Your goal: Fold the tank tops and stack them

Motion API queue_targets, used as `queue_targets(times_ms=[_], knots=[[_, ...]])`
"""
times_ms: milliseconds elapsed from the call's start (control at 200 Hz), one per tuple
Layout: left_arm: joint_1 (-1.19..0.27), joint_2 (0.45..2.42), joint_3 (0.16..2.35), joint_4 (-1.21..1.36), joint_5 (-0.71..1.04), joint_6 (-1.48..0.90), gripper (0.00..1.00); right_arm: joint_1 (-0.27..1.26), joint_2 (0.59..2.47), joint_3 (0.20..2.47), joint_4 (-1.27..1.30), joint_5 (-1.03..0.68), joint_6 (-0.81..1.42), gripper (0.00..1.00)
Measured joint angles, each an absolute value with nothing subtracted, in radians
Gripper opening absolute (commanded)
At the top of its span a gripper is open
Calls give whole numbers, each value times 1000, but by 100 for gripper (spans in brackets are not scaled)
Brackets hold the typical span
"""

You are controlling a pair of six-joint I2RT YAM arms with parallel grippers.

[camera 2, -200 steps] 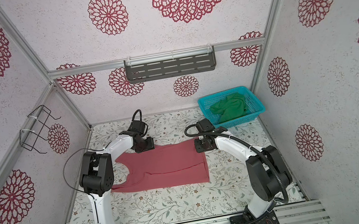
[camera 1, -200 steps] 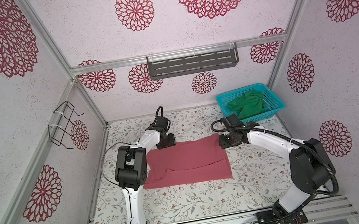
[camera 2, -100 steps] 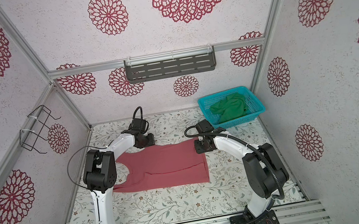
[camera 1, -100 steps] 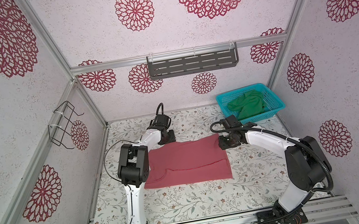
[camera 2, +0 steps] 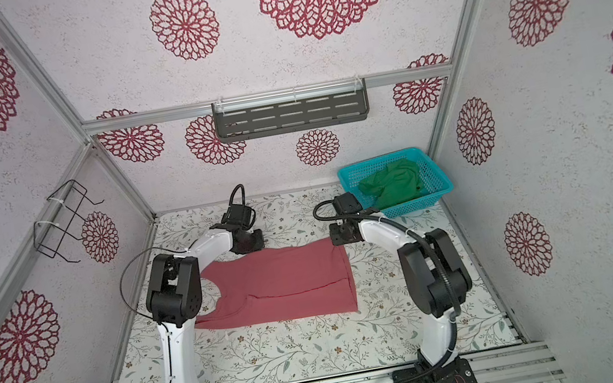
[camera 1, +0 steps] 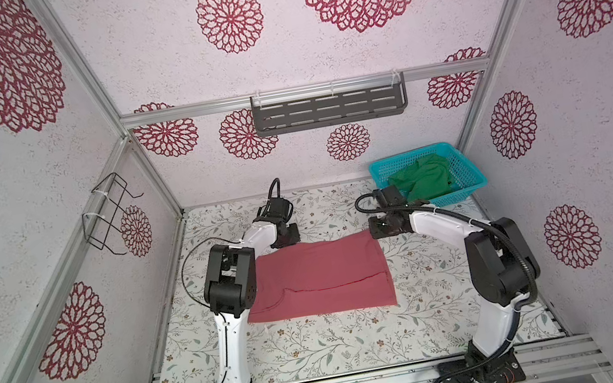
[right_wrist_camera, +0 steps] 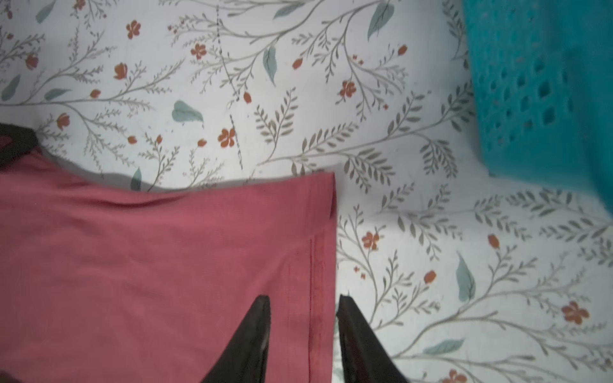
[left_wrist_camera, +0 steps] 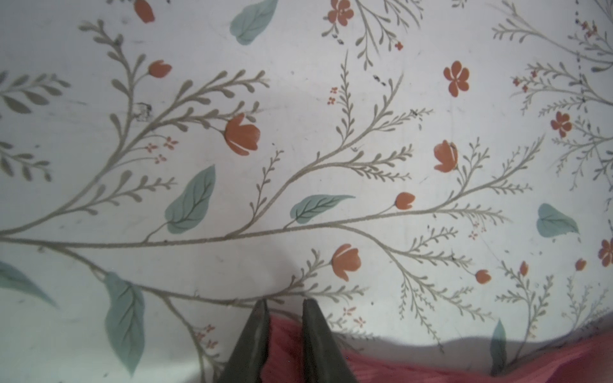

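Observation:
The pink tank top (camera 1: 319, 279) (camera 2: 282, 285) lies flat on the table with its near part folded over. My left gripper (camera 1: 286, 244) (left_wrist_camera: 283, 303) is at the top's far left corner, its jaws shut on a bunched bit of pink cloth (left_wrist_camera: 288, 345). At the far right corner, my right gripper (camera 1: 374, 231) (right_wrist_camera: 303, 300) hovers open over the hem (right_wrist_camera: 320, 265). One finger is above the cloth and the other above the table beside it. The green tank top (camera 1: 425, 181) (camera 2: 396, 184) lies crumpled in the turquoise basket (camera 1: 461, 194).
The basket (right_wrist_camera: 537, 83) stands at the back right, close behind my right gripper. A grey slotted shelf (camera 1: 329, 110) hangs on the back wall and a wire rack (camera 1: 111, 217) on the left wall. Bare floral tabletop (camera 1: 322, 346) lies in front of the pink top.
My left gripper's jaws have closed onto the pink top's far left corner. The right gripper has moved toward the back of the table.

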State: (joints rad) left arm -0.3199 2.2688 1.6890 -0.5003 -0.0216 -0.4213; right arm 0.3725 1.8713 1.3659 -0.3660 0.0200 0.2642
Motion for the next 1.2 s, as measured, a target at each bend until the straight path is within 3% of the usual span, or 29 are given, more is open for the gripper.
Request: queue_targets(times_ms=[170,485,611,716,781,1201], knots=[[-319,2269,1689,-501,-35,-415,0,366,2003,1486,-364,34,230,38],[-312,2269,1689,-503,-46,-411,0,348,2149,1570,-389,42,189,36],[-304,2269,1689,-503,-47,-411,0,336,2165,1582,-383,44,178,24],[-299,2269,1689,-504,-44,-411,0,332,2170,1591,-386,39,169,6],[-299,2269,1689,-505,-44,-411,0,331,2178,1606,-387,39,160,0],[-298,2269,1720,-542,-65,-386,0,328,2170,1619,-358,22,43,0]])
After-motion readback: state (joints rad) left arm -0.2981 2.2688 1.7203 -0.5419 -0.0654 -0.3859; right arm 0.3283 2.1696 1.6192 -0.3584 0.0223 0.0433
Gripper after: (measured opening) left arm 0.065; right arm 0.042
